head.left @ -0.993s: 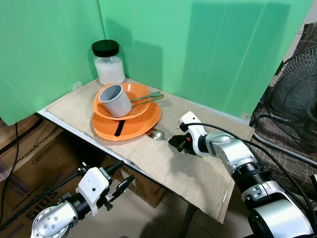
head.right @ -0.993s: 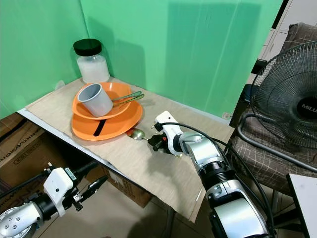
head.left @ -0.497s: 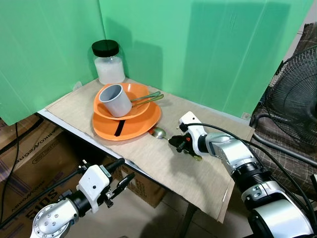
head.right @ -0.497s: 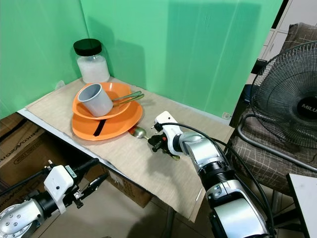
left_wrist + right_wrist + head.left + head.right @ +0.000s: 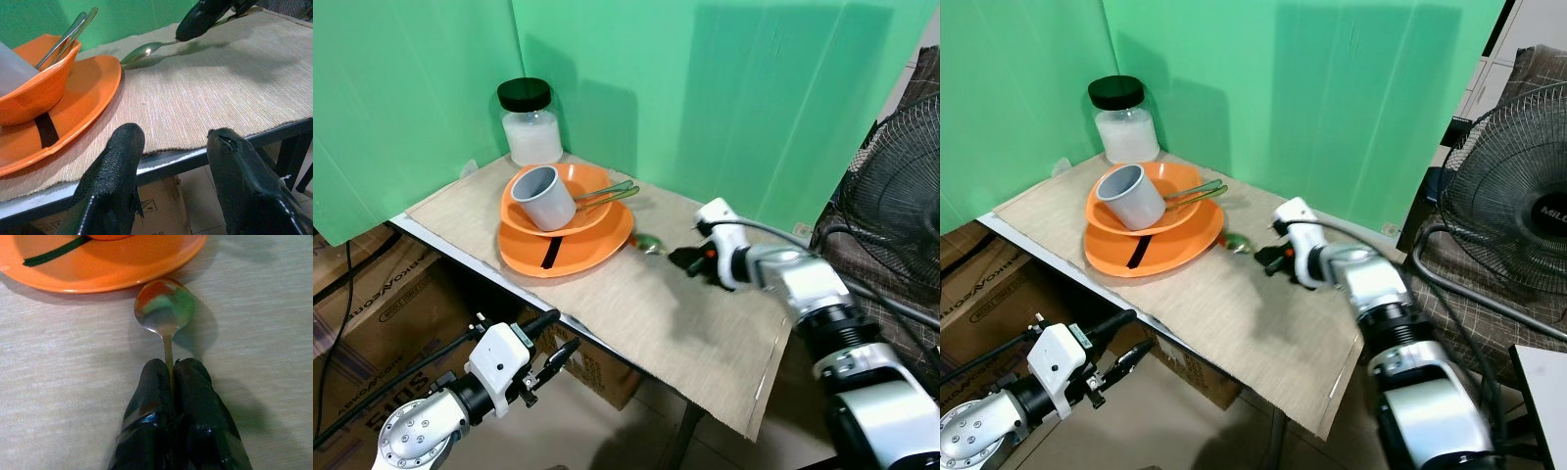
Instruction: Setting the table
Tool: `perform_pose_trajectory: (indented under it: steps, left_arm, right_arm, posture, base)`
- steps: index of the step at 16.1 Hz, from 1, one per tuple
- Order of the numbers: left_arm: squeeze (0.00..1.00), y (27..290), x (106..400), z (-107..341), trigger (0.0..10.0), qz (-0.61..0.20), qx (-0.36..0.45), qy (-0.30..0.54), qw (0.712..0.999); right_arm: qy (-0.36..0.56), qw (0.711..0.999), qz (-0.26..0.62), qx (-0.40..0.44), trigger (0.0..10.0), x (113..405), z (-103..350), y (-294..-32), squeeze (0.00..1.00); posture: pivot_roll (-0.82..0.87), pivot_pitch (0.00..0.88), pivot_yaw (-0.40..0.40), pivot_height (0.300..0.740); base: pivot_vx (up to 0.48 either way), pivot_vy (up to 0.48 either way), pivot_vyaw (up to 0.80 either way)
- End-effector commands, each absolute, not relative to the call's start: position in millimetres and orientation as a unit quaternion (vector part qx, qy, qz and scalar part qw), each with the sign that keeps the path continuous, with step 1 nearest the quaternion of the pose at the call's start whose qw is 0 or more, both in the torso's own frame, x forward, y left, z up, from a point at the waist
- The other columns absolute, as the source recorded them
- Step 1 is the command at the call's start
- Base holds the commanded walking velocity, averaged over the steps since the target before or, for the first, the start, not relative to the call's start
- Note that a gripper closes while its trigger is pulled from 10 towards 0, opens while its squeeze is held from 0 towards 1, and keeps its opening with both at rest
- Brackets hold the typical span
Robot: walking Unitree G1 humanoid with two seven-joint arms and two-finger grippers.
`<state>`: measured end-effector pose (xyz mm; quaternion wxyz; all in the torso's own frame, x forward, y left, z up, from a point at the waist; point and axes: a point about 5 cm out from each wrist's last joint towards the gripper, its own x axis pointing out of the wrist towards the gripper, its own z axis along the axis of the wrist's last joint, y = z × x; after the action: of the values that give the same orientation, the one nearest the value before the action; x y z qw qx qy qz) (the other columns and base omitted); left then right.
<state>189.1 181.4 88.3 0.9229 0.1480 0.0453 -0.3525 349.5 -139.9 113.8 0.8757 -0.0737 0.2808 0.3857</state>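
Right gripper (image 5: 168, 377) clamped on shiny metal spoon (image 5: 165, 308) handle at frame centre, beside orange plastic plate (image 5: 597, 250), left gripper (image 5: 173, 161) spread open, lower left.

A green folding backdrop screen (image 5: 724, 88) stands along the far side of the counter. A black wire-cage floor fan (image 5: 1513, 186) stands at right, and brown cardboard boxes (image 5: 372, 294) sit underneath at left.
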Motion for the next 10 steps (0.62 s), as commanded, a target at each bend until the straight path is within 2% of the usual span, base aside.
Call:
perform_pose_trajectory:
  steps: [1,6,10]
  left_arm:
    - [0.00,184,190,86,10.0,-0.349,0.150,0.054,0.923]
    - [0.00,183,191,86,10.0,-0.351,0.150,0.052,0.923]
    - [0.00,183,193,86,10.0,-0.350,0.151,0.051,0.923]
  right_arm:
    - [0.265,0.875,0.396,-0.087,0.0,353,125,-139,0.00]
    - [0.263,0.876,0.393,-0.092,0.0,355,131,-149,0.00]
    - [0.244,0.885,0.391,-0.056,0.0,358,139,-149,0.00]
  posture:
    - [-0.06,0.000,0.022,0.740]
    - [-0.06,0.000,0.024,0.740]
    - [-0.06,0.000,0.022,0.740]
  base:
    - [0.000,0.000,0.00]
    - [0.000,0.000,0.00]
    - [0.000,0.000,0.00]
